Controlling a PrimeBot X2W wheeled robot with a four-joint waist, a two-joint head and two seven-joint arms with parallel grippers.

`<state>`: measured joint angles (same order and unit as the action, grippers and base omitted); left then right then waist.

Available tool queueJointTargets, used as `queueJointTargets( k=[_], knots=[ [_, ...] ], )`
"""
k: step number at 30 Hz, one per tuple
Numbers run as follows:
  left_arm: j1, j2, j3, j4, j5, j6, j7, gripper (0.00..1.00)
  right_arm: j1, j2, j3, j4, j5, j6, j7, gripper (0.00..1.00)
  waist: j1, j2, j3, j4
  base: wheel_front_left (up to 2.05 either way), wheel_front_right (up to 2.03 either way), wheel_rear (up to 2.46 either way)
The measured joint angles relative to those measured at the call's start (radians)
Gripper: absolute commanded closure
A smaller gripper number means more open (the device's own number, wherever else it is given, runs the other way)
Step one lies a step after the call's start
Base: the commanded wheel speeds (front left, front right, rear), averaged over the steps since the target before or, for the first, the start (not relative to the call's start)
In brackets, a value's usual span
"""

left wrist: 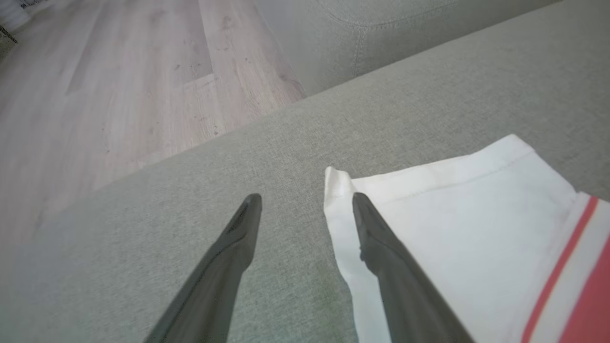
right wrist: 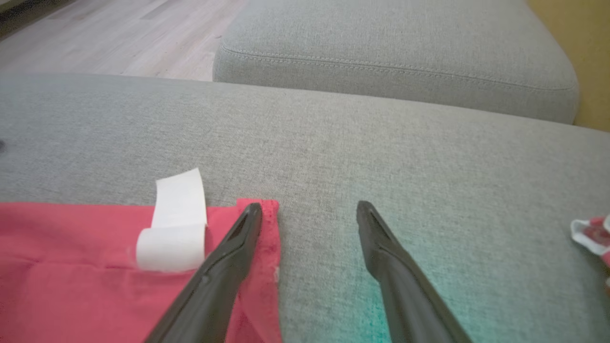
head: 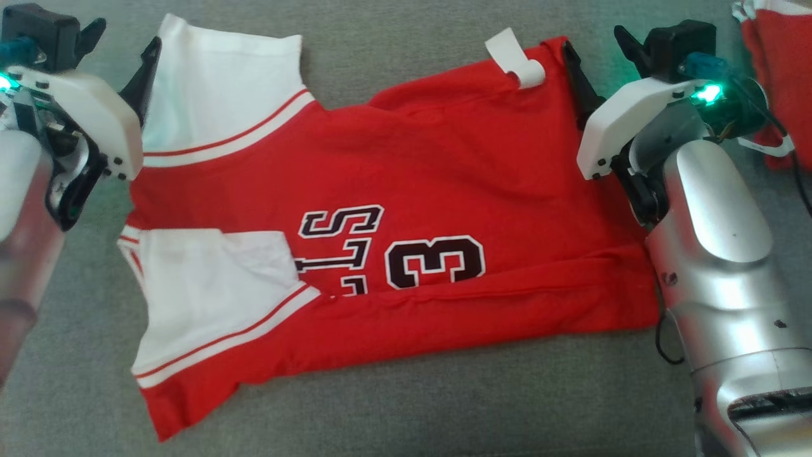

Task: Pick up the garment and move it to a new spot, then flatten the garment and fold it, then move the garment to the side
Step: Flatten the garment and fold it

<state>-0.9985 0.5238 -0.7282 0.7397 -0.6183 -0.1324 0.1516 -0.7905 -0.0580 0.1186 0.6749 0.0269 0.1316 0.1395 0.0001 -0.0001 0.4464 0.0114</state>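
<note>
Lying flat: garment [head: 444,190], far corners at left tool [left wrist: 306,202], right tool [right wrist: 310,209].

The garment [head: 444,165] is bright red with white sleeves [head: 222,76] edged in thin red-and-white stripes — its numeral [head: 434,261] and letters [head: 342,235] are black, outlined white. Its label [head: 517,60] is white. The sofa [head: 406,406] is heathered grey-green; the floor [left wrist: 119,71] pale wood-grain — a wall [right wrist: 595,62] mustard yellow.

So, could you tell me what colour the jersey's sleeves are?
The sleeves are white, red-striped at the shoulder; head view shows best.
</note>
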Motion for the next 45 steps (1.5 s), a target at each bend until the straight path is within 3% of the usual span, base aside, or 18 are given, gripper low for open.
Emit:
queueJointTargets(
  k=[5,10,25,26,28,39,45],
  knots=[
    [-0.037,0.055,-0.133,-0.014,-0.119,0.0,0.041,0.0,-0.014,-0.003,0.011,0.017,0.011,0.0,-0.014,0.0,-0.0001,0.0,0.02,-0.023,0.0,0.0,0.0],
    [-0.081,0.1,-0.198,-0.003,-0.209,0.0,0.04,0.0,-0.042,-0.004,0.029,0.016,0.03,0.0,-0.031,0.0,-0.0002,0.0,0.041,-0.043,0.0,0.0,0.0],
    [-0.151,0.128,-0.381,-0.004,-0.398,0.0,0.048,0.0,-0.046,-0.004,0.034,0.006,0.045,0.0,-0.044,0.0,-0.0001,0.0,0.071,-0.071,0.0,0.0,0.0],
    [-0.153,0.129,-0.393,-0.005,-0.407,0.0,0.05,0.15,-0.046,-0.004,0.035,0.006,0.045,0.0,-0.044,0.0,-0.0001,0.0,0.071,-0.071,0.0,0.0,0.0],
    [-0.164,0.131,-0.414,-0.007,-0.422,0.0,0.05,1.0,-0.046,-0.004,0.038,0.006,0.049,0.0,-0.043,0.0,-0.0001,0.0,0.071,-0.069,0.0,0.0,0.0],
    [-0.176,0.1,-0.463,0.058,-0.43,0.0,-0.169,1.0,-0.027,-0.006,0.09,-0.006,0.056,0.0,-0.007,0.0,-0.0001,0.0,0.012,-0.026,0.0,0.0,0.0],
    [-0.164,0.091,-0.511,0.02,-0.435,0.0,-0.213,1.0,0.044,-0.024,0.109,-0.025,0.09,0.0,0.037,0.0,-0.0002,0.0001,-0.048,0.011,0.0,0.0,0.0]
  ],
)
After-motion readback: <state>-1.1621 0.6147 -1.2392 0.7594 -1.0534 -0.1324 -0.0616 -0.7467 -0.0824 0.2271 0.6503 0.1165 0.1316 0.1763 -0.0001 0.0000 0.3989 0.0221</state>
